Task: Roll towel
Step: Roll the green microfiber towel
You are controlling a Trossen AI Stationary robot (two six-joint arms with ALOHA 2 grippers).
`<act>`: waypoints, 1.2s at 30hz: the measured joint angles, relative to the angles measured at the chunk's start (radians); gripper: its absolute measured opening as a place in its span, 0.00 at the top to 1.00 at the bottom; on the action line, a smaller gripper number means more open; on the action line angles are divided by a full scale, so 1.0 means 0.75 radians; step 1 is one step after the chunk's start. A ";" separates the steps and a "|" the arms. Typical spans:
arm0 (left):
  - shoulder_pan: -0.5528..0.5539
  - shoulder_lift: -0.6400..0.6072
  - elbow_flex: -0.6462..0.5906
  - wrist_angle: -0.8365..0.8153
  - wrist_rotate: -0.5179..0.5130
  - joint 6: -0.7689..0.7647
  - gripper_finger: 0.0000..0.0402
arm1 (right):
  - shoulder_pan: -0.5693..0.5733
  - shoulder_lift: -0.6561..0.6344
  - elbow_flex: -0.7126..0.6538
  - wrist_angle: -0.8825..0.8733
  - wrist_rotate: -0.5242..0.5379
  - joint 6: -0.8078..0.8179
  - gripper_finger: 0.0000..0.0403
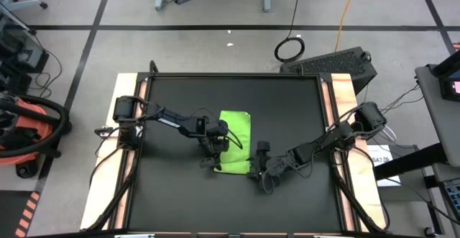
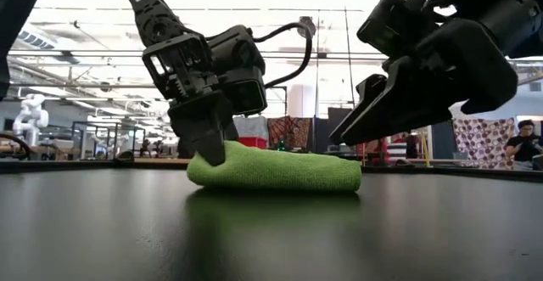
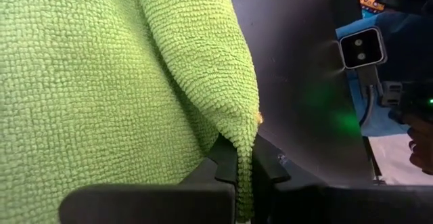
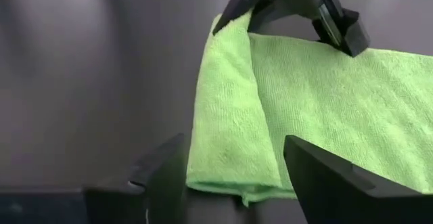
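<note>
Towel (image 1: 235,143) lies on the black mat (image 1: 172,188), near its centre, with the near edge folded over into a thicker band.

Left gripper (image 1: 213,150): at the towel's left edge, tips down on the mat, fingers (image 3: 224,158) pressed together and pinching the folded edge of the towel.

Right gripper (image 1: 256,167): just off the towel's near right corner, raised slightly above the mat, fingers (image 4: 318,176) spread wide, holding nothing; the folded corner sits between them.
</note>
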State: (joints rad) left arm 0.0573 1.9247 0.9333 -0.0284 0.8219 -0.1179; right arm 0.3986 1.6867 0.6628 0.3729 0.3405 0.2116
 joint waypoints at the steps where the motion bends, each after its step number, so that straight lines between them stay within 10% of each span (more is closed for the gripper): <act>1: 0.002 0.000 0.000 0.001 0.007 -0.002 0.99 | 0.000 0.011 0.000 0.019 -0.004 0.000 0.41; 13: 0.008 0.002 0.000 -0.002 0.023 -0.023 0.99 | -0.007 0.185 0.063 0.066 0.026 0.060 0.39; 23: 0.009 0.002 -0.001 0.000 0.017 -0.043 0.94 | -0.027 0.192 0.086 -0.026 -0.040 0.164 0.87; 36: 0.007 -0.223 -0.008 -0.045 -0.152 -0.023 0.47 | -0.122 0.188 0.087 -0.028 -0.418 0.450 0.99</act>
State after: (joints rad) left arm 0.0626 1.7578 0.9276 -0.0625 0.7081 -0.1351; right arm 0.3070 1.8278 0.7284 0.3517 0.0270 0.5490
